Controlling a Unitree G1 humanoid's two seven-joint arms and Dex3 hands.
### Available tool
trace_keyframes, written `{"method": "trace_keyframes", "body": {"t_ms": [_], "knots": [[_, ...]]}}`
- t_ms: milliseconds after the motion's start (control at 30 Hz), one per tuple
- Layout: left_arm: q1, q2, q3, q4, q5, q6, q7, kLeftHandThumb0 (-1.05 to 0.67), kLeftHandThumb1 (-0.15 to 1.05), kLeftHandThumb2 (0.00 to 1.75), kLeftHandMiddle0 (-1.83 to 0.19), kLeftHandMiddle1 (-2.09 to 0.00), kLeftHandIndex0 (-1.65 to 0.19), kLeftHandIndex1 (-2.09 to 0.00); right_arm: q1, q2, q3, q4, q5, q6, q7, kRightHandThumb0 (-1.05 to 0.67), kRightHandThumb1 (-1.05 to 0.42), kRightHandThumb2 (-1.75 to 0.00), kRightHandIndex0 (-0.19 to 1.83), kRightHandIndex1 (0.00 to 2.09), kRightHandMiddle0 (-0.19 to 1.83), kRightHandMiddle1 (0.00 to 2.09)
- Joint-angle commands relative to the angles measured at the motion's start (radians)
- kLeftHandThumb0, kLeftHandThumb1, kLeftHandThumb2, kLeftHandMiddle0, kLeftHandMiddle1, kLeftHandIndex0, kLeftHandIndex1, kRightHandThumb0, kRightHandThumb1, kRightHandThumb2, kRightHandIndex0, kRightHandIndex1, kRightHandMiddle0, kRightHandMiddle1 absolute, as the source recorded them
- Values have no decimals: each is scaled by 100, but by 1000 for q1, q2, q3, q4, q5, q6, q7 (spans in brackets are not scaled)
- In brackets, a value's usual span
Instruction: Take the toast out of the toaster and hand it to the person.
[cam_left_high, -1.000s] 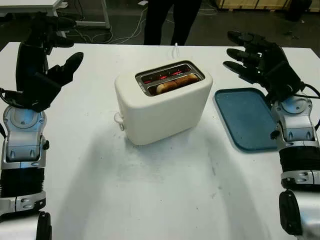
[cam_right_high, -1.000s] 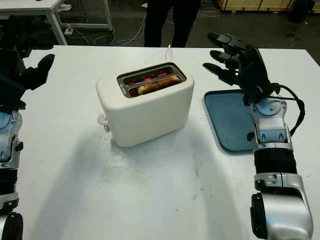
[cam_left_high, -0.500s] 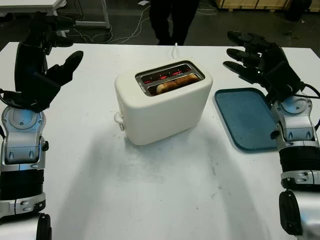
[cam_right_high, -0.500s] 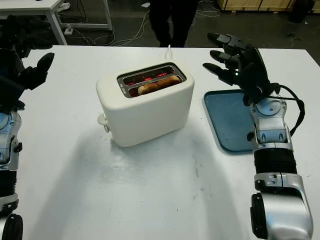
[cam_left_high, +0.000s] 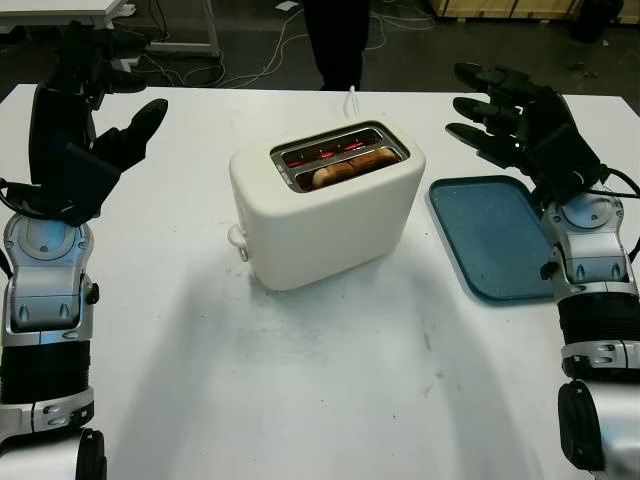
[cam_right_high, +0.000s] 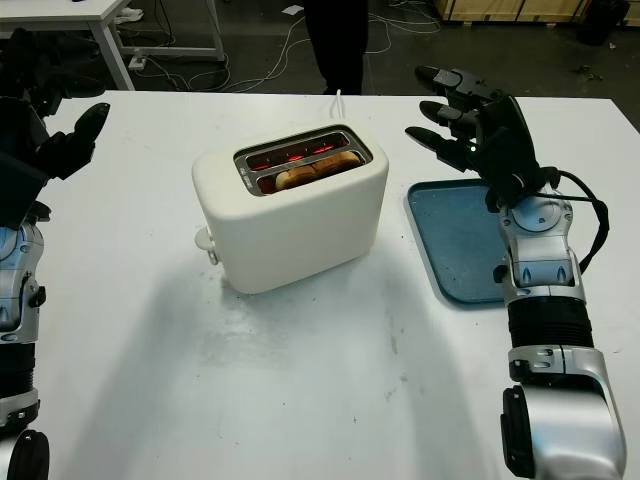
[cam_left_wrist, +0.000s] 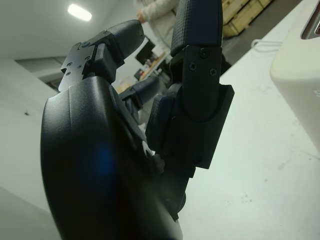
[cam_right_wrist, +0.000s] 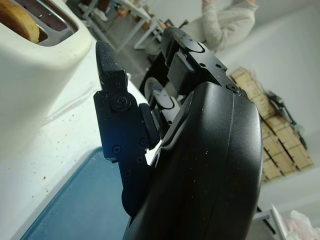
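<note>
A cream two-slot toaster (cam_left_high: 325, 210) stands in the middle of the white table, its elements glowing red. A slice of browned toast (cam_left_high: 352, 167) sits low in the nearer slot; its end shows in the right wrist view as toast (cam_right_wrist: 17, 21). My left hand (cam_left_high: 95, 110) is raised, open, to the left of the toaster and well apart from it. My right hand (cam_left_high: 505, 110) is raised, open, to the toaster's right, above the far end of the blue tray. A person (cam_left_high: 337, 40) in dark trousers stands beyond the table's far edge.
A blue tray (cam_left_high: 492, 235) lies flat to the right of the toaster. The toaster's white cord (cam_left_high: 352, 98) runs off the far edge. The toaster lever knob (cam_left_high: 237, 237) sticks out on its left end. Another table and floor cables (cam_left_high: 250, 60) lie behind.
The person behind the table has shifted slightly to the right and stands narrower. Both hands and the toaster have stayed where they were.
</note>
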Motion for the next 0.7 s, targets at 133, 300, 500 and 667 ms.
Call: {"method": "trace_keyframes", "body": {"t_ms": [133,300,500,667], "knots": [[15,-4,8,-27,-8,20,-2,-86,92,24,-4,-129,-9,-107,4,-2,-6,-15,12,-1,0,-42,-92,-3,60,1,58,0],[17,-5,9,-33,-7,23,0,-85,92,23,-3,-129,-9,-107,3,1,-4,-16,9,3,-6,-42,-92,-4,59,0,57,0],[16,-3,7,-38,-4,26,-1,-84,92,24,-4,-129,-9,-106,2,-4,-4,-15,10,-1,-2,-42,-92,-4,61,1,58,1],[15,-6,8,-46,-7,33,-1,-83,92,23,-3,-129,-9,-106,1,0,-7,-20,18,5,0,-39,-92,-3,61,1,57,0]]}}
